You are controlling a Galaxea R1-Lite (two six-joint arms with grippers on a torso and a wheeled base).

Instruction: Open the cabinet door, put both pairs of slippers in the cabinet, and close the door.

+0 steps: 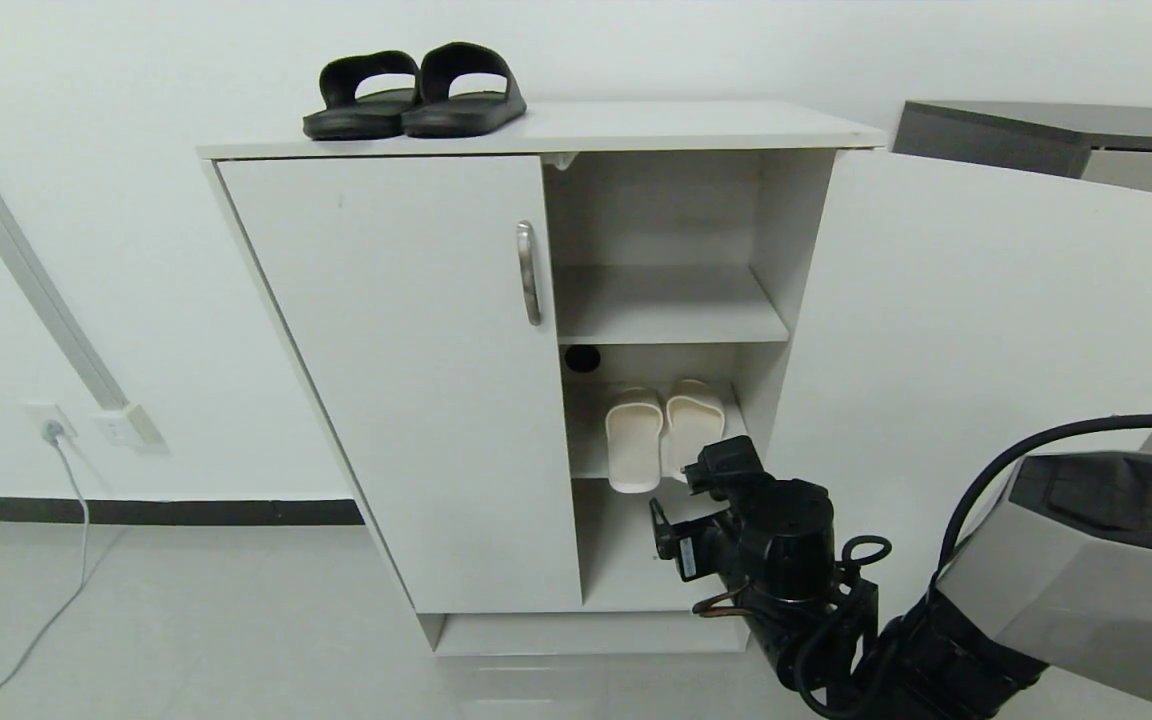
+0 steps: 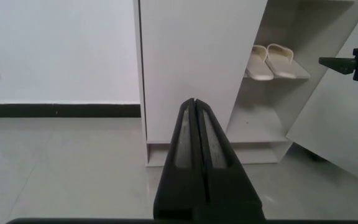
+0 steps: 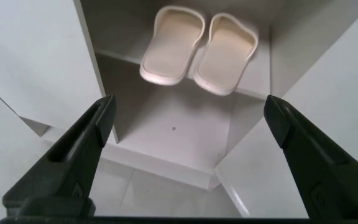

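Observation:
The white cabinet (image 1: 696,125) has its right door (image 1: 986,330) swung open and its left door (image 1: 406,380) closed. A pair of white slippers (image 1: 661,432) (image 3: 199,46) (image 2: 271,60) lies side by side on the middle shelf, heels hanging over its front edge. Black slippers (image 1: 414,95) sit on the cabinet top at the left. My right gripper (image 1: 681,500) (image 3: 189,106) is open and empty, just in front of and slightly below the white slippers. My left gripper (image 2: 194,102) is shut and empty, low and back from the cabinet's front.
The upper shelf (image 1: 671,305) and bottom compartment (image 1: 636,560) hold nothing. A metal handle (image 1: 529,272) sticks out of the closed door. A wall socket with a cable (image 1: 51,425) is at the left. A grey unit (image 1: 1056,130) stands behind the open door.

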